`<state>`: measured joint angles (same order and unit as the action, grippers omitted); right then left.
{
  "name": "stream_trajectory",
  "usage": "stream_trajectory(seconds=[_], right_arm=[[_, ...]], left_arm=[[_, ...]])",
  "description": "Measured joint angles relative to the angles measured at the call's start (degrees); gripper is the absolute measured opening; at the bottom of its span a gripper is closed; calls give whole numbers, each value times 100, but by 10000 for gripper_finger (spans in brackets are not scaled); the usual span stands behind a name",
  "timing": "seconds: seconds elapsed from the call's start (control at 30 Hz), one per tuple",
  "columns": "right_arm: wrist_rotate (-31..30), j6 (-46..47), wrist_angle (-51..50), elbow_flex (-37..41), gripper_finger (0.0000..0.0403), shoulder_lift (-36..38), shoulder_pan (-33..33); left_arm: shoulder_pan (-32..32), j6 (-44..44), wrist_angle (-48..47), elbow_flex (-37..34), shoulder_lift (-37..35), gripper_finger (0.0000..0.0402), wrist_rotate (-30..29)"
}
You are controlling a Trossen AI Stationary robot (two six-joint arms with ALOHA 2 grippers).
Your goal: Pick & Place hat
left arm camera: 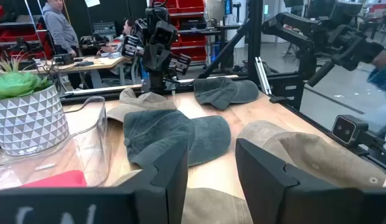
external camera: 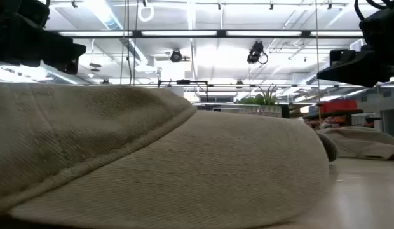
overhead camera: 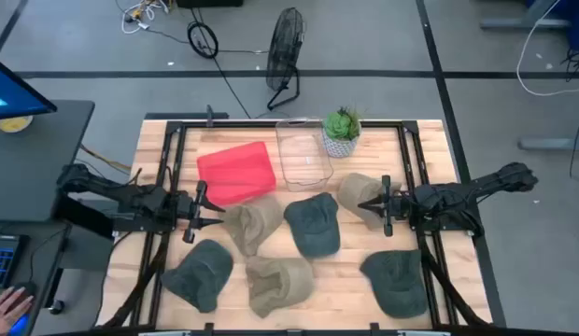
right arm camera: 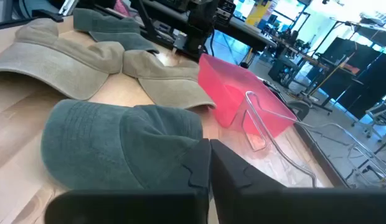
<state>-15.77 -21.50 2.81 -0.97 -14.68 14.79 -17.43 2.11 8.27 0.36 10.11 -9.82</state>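
Note:
Several caps lie crown up on the wooden table: tan ones and dark green ones. My left gripper is open and level, just left of the middle tan cap, which shows beside its fingers in the left wrist view. My right gripper is shut and hovers over the edge of the right tan cap, facing the middle green cap. The near tan cap fills the low view.
A red bin and a clear bin stand at the back of the table, with a potted plant beside them. A black frame runs along the table's sides. People are beyond the table.

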Motion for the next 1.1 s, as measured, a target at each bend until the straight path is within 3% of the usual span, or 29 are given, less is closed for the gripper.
stream_trajectory(seconds=[0.53, 0.8, 1.1], right_arm=[[-2, 13, 0, 0, 11, 0, -2], [-64, 1493, 618, 0, 11, 2, -2], [-111, 2288, 830, 0, 11, 2, 7]], left_arm=[[0, 9, 270, 2, -1, 138, -55], [1, -289, 949, 0, -2, 138, -61], [2, -444, 1081, 2, 0, 138, -105]])
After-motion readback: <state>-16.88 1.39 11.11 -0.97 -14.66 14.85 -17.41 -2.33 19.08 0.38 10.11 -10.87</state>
